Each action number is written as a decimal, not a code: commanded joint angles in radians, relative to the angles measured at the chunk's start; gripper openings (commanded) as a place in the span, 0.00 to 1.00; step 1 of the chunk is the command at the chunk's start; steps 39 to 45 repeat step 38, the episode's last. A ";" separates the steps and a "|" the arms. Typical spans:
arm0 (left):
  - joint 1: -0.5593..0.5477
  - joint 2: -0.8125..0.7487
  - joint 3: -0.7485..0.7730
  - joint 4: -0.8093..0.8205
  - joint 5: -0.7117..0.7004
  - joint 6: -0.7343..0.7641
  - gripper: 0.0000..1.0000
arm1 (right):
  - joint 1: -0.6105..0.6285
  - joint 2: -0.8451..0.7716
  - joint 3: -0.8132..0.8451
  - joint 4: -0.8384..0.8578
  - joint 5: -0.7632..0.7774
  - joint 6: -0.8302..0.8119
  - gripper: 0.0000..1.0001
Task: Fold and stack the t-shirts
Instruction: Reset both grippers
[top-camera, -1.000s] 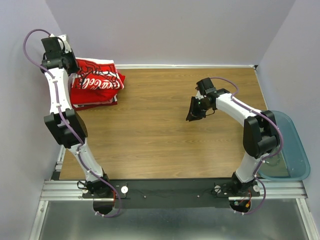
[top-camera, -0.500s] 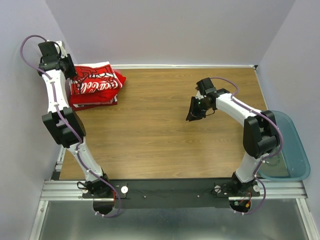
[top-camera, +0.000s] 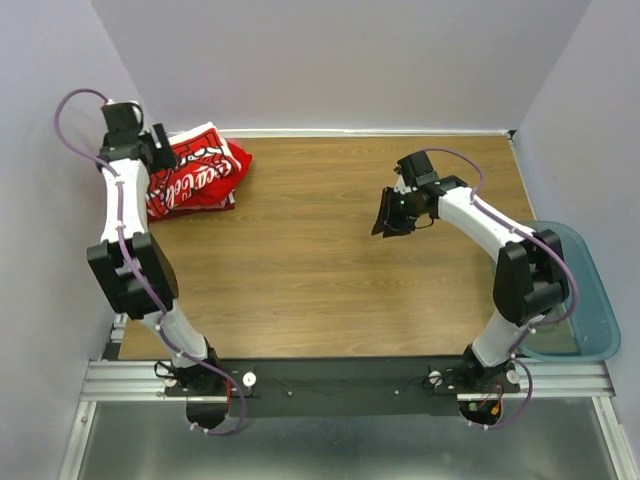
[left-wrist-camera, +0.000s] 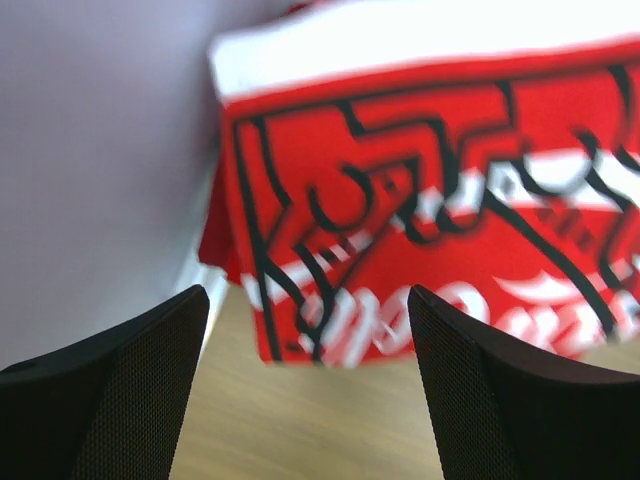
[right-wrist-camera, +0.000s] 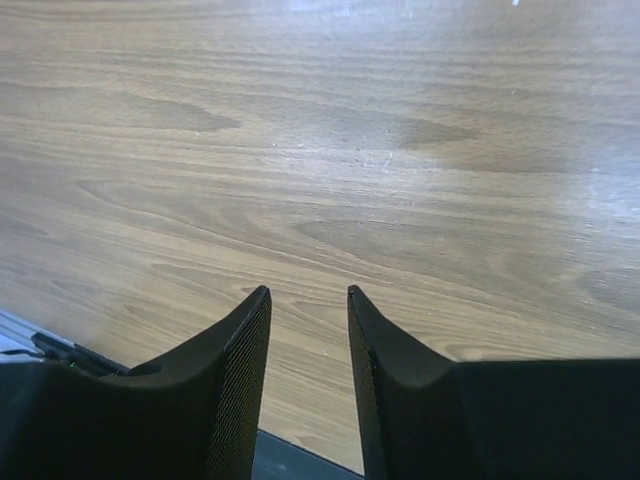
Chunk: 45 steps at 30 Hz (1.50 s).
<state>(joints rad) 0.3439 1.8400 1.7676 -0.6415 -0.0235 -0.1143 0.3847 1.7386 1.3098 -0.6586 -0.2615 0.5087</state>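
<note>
The folded t-shirts (top-camera: 197, 176) lie in a stack at the far left corner of the table, the red-and-white Coca-Cola print (left-wrist-camera: 450, 220) on top, red cloth showing underneath. My left gripper (top-camera: 160, 150) hovers at the stack's left end, by the wall; in the left wrist view its jaws (left-wrist-camera: 308, 300) stand wide open with bare wood between them and the print just beyond. My right gripper (top-camera: 388, 215) hangs over the middle right of the table, its fingers (right-wrist-camera: 308, 292) a small gap apart, holding nothing, only wood below.
A translucent blue-tinted plastic tub (top-camera: 575, 300) sits off the table's right edge. The wooden table (top-camera: 330, 260) is walled at the back and left. The left wall (left-wrist-camera: 90, 150) is close beside the left gripper.
The left gripper has opened wide, let go of the shirt stack and shifted right toward it. The right gripper's fingers have parted slightly; that arm barely moved.
</note>
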 joint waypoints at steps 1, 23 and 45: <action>-0.143 -0.212 -0.197 0.189 -0.038 -0.051 0.88 | 0.005 -0.089 0.003 -0.007 0.079 -0.053 0.44; -1.112 -0.797 -0.748 0.384 -0.412 -0.432 0.88 | 0.005 -0.448 -0.222 0.114 0.257 -0.079 0.51; -1.169 -0.838 -0.734 0.303 -0.519 -0.484 0.91 | 0.005 -0.609 -0.291 0.114 0.281 -0.087 0.52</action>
